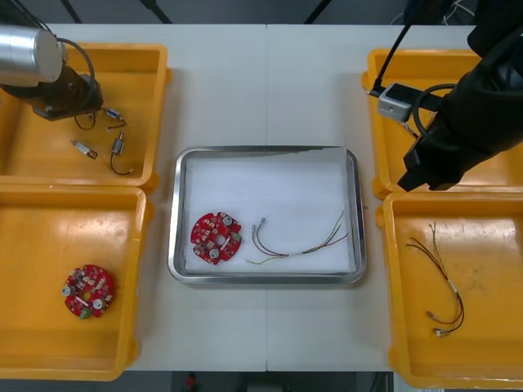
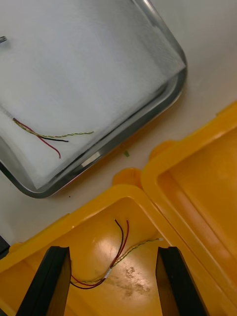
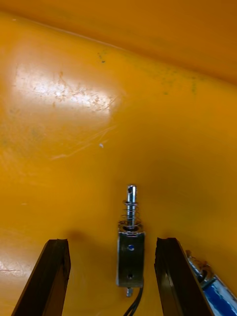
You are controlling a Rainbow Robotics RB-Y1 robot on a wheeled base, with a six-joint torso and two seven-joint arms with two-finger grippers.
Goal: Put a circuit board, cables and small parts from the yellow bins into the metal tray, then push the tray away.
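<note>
Small metal part lying in far left yellow bin, sitting between wide-open fingers of left claw, untouched. Right claw hovering open, empty, above cable in near right bin. Circuit board, another cable lying in metal tray.

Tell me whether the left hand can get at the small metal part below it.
Probably yes. The left hand is open, its fingers either side of the small metal part on the yellow bin floor, with nothing between.
</note>
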